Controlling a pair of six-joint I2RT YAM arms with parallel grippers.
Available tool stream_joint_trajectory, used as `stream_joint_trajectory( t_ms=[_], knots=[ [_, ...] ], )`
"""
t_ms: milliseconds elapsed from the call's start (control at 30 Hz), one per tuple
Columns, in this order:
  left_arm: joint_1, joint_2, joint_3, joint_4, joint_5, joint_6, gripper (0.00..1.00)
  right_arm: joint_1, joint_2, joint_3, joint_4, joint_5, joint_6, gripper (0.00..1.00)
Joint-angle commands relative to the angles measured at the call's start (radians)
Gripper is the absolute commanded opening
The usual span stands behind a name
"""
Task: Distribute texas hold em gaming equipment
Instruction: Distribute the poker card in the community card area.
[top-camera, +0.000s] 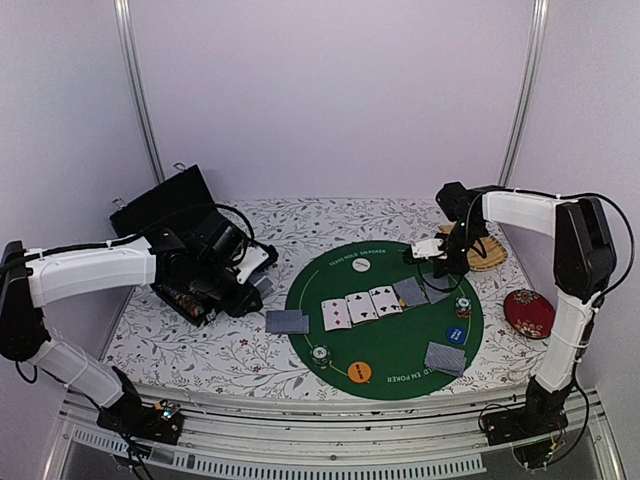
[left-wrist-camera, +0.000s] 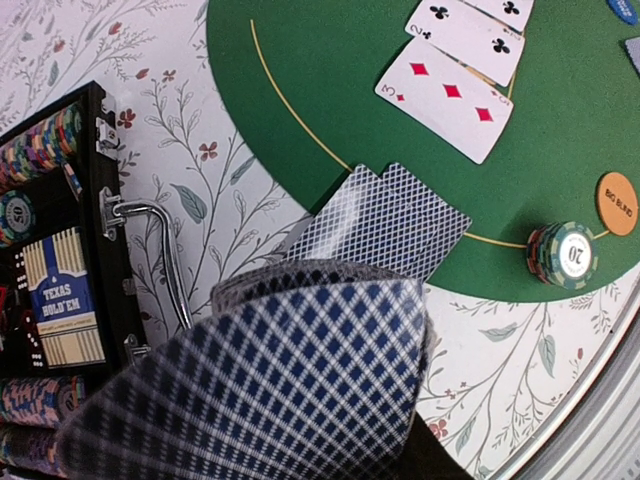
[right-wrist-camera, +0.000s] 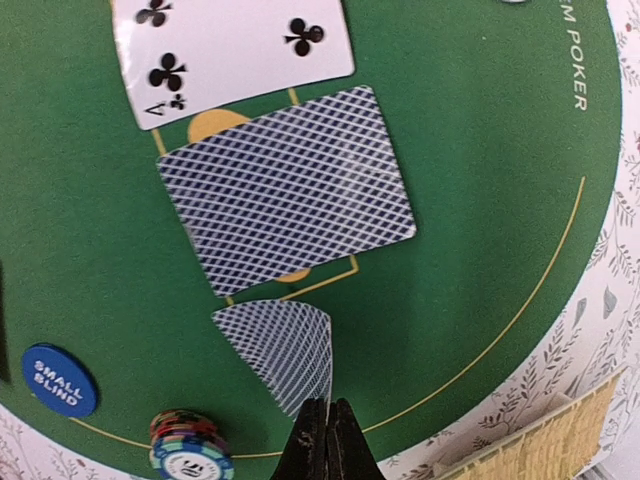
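A round green poker mat (top-camera: 400, 345) carries three face-up cards (top-camera: 360, 306) and a face-down card (right-wrist-camera: 285, 190). Pairs of face-down cards lie at its left edge (top-camera: 287, 321) and front right (top-camera: 446, 357). Chip stacks (top-camera: 320, 355) (top-camera: 462, 306) and white (top-camera: 361, 265), blue (top-camera: 458, 335) and orange (top-camera: 360, 372) discs rest on the mat. My left gripper (top-camera: 258, 283) is shut on a deck of cards (left-wrist-camera: 270, 390) that hides its fingers. My right gripper (right-wrist-camera: 326, 440) is shut on the corner of one face-down card (right-wrist-camera: 280, 350), just above the mat.
An open black case (top-camera: 180, 250) of chips (left-wrist-camera: 40, 150) lies at the left under my left arm. A tan woven mat (top-camera: 487, 257) and a red round cushion (top-camera: 529, 312) sit at the right, beside the right arm.
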Motion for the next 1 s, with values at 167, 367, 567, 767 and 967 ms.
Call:
stream_joint_trajectory(
  t_ms=[167, 367, 567, 767, 967],
  knots=[
    [-0.005, -0.032, 0.011, -0.010, -0.005, -0.010, 0.39, -0.011, 0.101, 0.012, 0.188, 0.108, -0.044, 0.02],
    [-0.005, -0.046, 0.000, -0.017, -0.008, -0.017, 0.39, -0.011, 0.136, 0.027, 0.227, 0.099, -0.046, 0.02],
    [-0.005, -0.043, -0.001, -0.015, -0.006, -0.021, 0.39, -0.011, 0.166, 0.047, 0.208, 0.088, -0.030, 0.02],
    [-0.005, -0.039, 0.001, -0.013, -0.011, -0.013, 0.39, -0.011, 0.178, 0.048, 0.178, 0.082, 0.016, 0.02],
    [-0.004, -0.033, 0.001, -0.008, -0.010, -0.008, 0.39, -0.011, 0.158, 0.022, 0.211, 0.087, 0.022, 0.24]
  ],
)
